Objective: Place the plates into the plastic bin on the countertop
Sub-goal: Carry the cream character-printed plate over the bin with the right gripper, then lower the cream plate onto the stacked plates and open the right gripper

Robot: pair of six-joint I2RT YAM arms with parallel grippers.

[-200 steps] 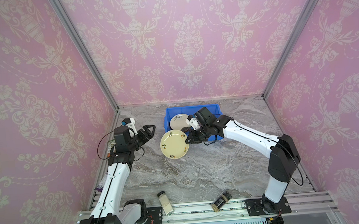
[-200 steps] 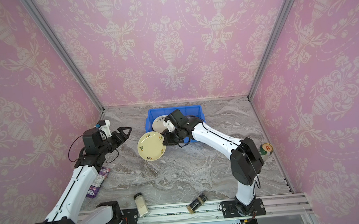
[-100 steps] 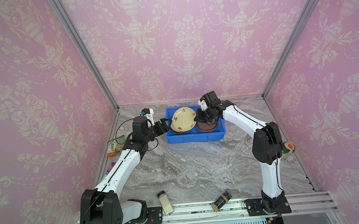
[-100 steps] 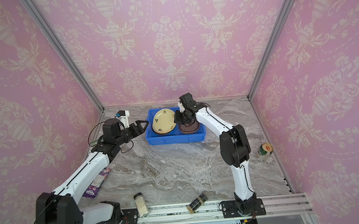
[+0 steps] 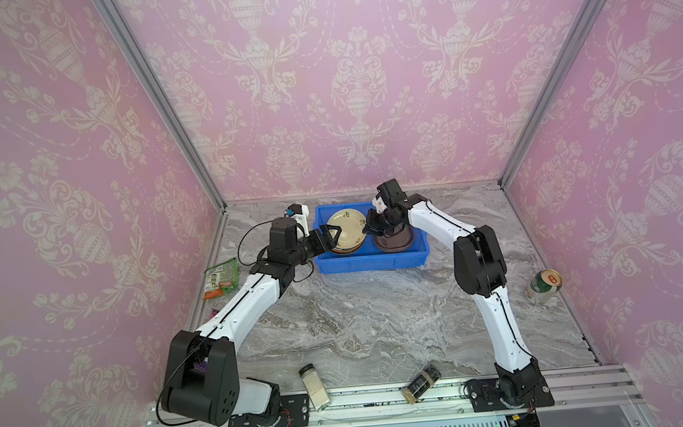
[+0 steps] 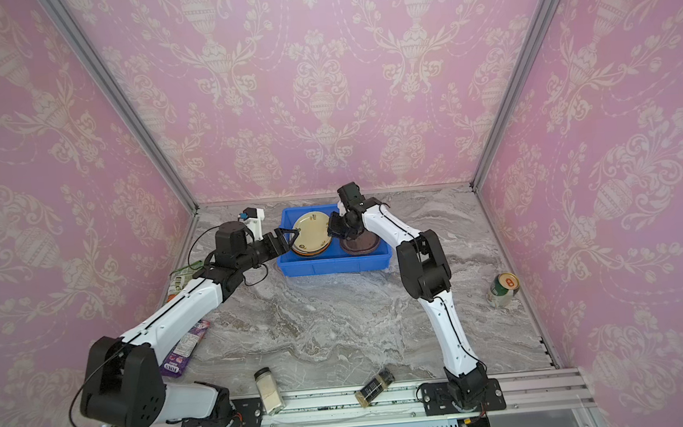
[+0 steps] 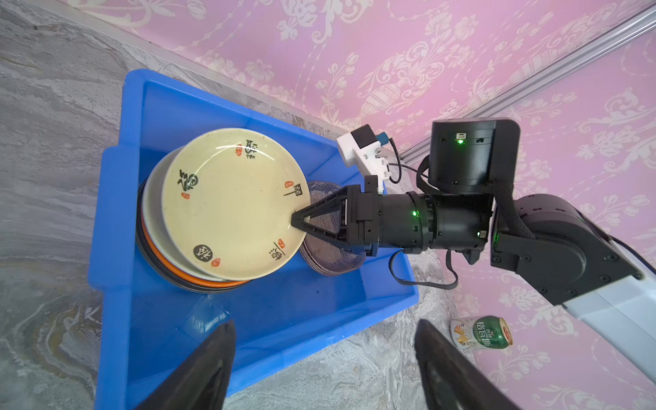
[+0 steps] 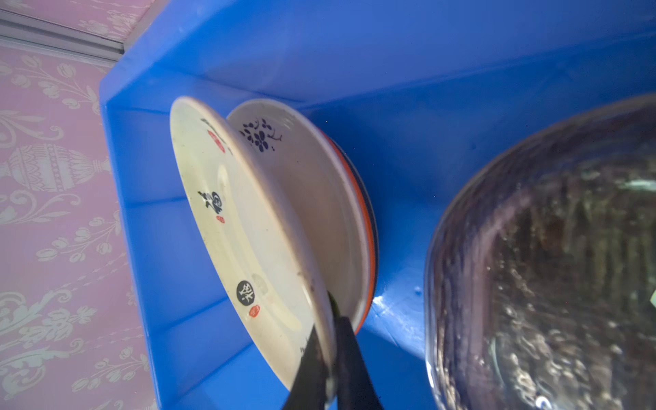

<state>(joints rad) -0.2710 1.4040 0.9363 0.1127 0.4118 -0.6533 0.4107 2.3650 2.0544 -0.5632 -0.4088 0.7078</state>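
A cream plate (image 5: 347, 226) (image 6: 311, 231) (image 7: 230, 202) (image 8: 230, 220) with dark characters is tilted over a stack of plates in the left half of the blue plastic bin (image 5: 373, 264) (image 6: 331, 267) (image 7: 117, 213) (image 8: 142, 177). My right gripper (image 5: 368, 229) (image 6: 331, 232) (image 7: 294, 222) (image 8: 328, 340) is shut on its rim. Below lie a flower-marked cream plate (image 8: 301, 177), an orange plate (image 7: 198, 280) and darker ones. Glass plates (image 5: 394, 239) (image 7: 330, 262) (image 8: 550, 248) fill the right half. My left gripper (image 5: 331, 234) (image 6: 285, 235) (image 7: 324, 324) stands open and empty at the bin's left end.
On the marble countertop (image 5: 381, 311), a green can (image 5: 545, 286) (image 7: 482, 333) stands at the right. Two spice jars (image 5: 314, 385) (image 5: 420, 383) lie at the front edge. A green snack packet (image 5: 222, 276) and a purple one (image 6: 183, 348) lie left. The bin stands against the back wall.
My right gripper carried the cream plate from in front of the bin into it, over the left stack. My left arm reached from the left wall to the bin's left end.
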